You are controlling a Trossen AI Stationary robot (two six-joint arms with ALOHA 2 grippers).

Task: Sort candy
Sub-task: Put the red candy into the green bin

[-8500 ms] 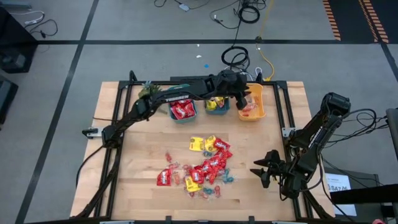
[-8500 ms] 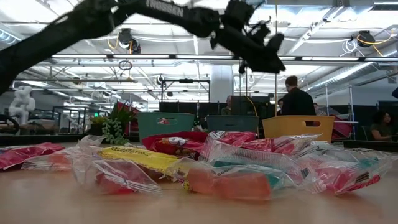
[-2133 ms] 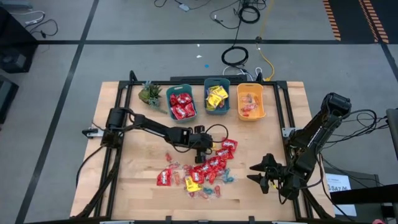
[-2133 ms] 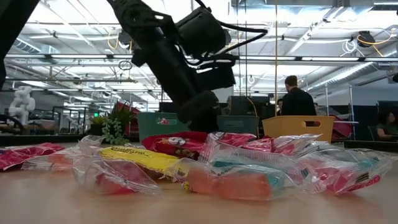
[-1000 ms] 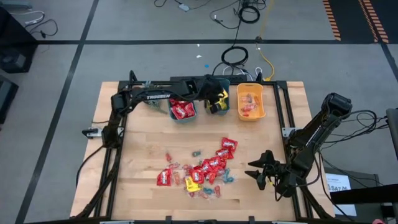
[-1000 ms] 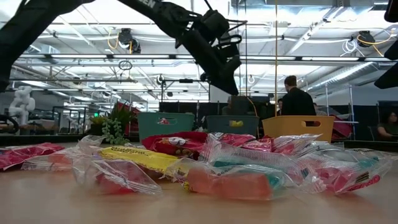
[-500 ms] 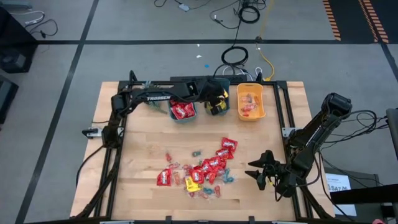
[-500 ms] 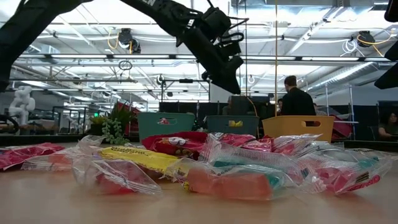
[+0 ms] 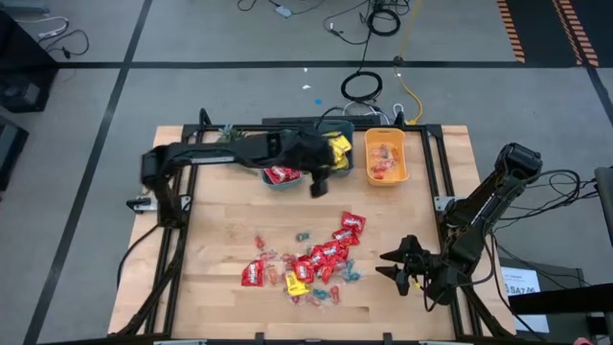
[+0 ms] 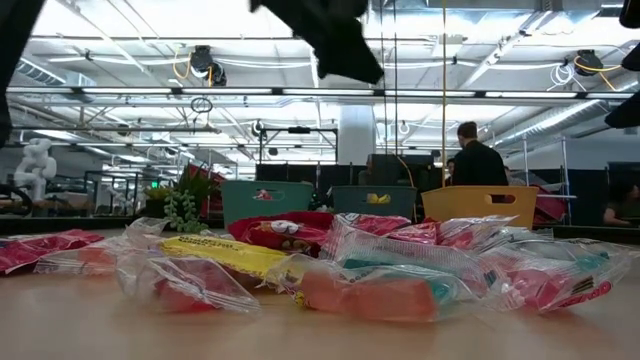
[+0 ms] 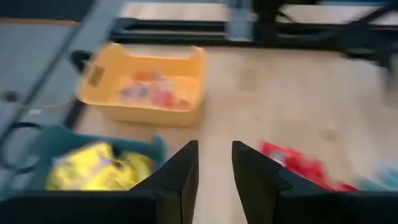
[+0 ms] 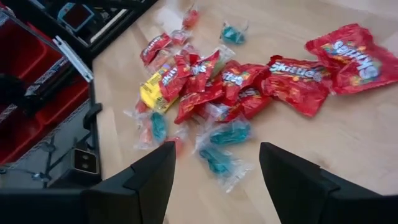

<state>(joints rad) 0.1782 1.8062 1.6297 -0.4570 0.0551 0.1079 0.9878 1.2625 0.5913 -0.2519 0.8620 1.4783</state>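
With our left jaws [image 9: 319, 185] narrowly parted and empty near the bins, a hasty grab could scatter the candy [image 9: 316, 261].

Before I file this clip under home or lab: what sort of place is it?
Probably a large open robotics lab or workshop: exposed ceiling ducts and strip lights, taped grey floor with loose black cables, and a wooden table in a black metal frame.
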